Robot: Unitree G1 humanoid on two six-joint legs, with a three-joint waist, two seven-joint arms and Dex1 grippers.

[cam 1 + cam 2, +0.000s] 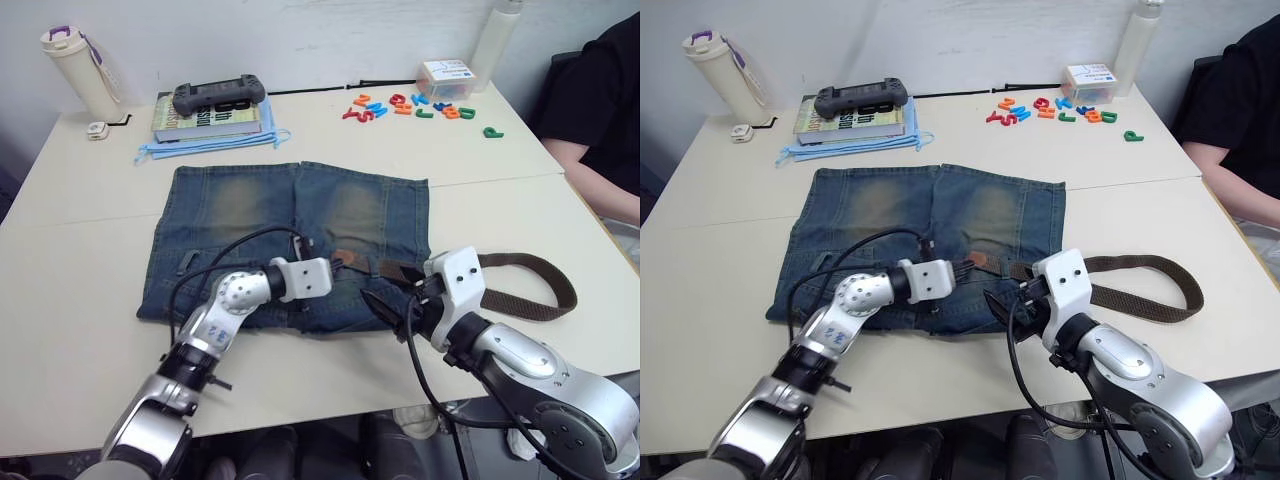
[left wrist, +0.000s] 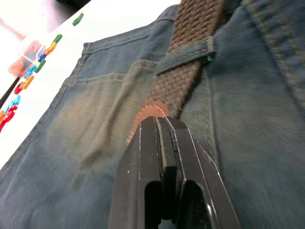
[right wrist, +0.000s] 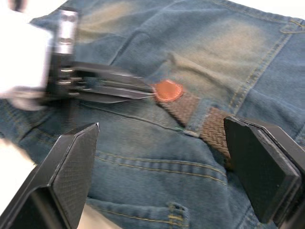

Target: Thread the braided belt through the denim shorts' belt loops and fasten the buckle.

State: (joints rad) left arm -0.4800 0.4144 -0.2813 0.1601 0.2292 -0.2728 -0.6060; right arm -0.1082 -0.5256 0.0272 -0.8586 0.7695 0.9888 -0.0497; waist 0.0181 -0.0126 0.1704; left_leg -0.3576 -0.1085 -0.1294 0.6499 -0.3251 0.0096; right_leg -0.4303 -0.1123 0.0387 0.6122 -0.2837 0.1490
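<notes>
Belt: lay across the shorts waistband, passed under one loop, rest trailing right on the table
Left gripper: pinched shut on the tan belt tip, probably to draw it along
Right gripper: wide open over the waistband, likely steadying
Nearby: book, toy letters, bottle, all well apart, nothing obstructing

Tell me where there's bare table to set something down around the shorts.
Bare patches: the table to the robot's left of the denim shorts, and the strip between the shorts and the coloured letters. Crowded: the waistband, where both grippers meet the braided belt, and the far edge with book and bottle.
</notes>
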